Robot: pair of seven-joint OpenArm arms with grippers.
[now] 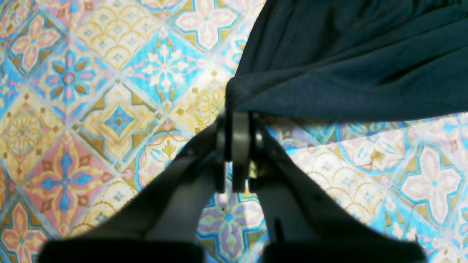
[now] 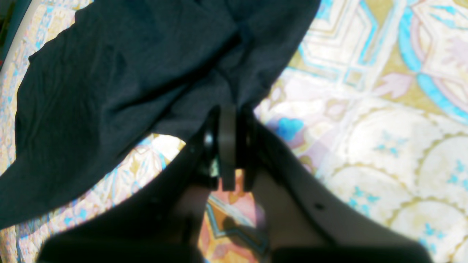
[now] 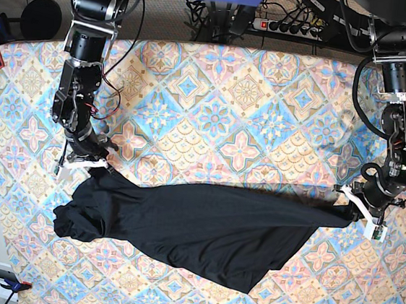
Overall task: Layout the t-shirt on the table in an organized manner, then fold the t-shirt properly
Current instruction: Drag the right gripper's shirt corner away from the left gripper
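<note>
Two grippers, both clamped on cloth. In the left wrist view the left gripper (image 1: 239,120) sits at frame centre, jaws pressed together on a bunched edge of the t-shirt (image 1: 347,62), which fills the upper right of that frame. In the right wrist view the right gripper (image 2: 229,113) is likewise closed, pinching a dark fold at frame centre, with the rest of the fabric spreading to the upper left.

Base view: the t-shirt (image 3: 202,228) is strung as a long dark band across the lower middle of the frame, pulled between the right gripper (image 3: 99,161) at mid-left and the left gripper (image 3: 350,201) at mid-right. The stretch toward the right end looks thin and slightly blurred. The middle sags into a wide lobe toward the lower centre, and a rumpled lump sits at lower left. The table (image 3: 243,113) shows bare patterned cloth over the whole upper half.

Progress, my read: early. Shirt is gripped at both ends and stretched but not laid flat; sleeves and hem can't be told apart. Spreading it square is left, then every fold. Nothing folded yet.
</note>
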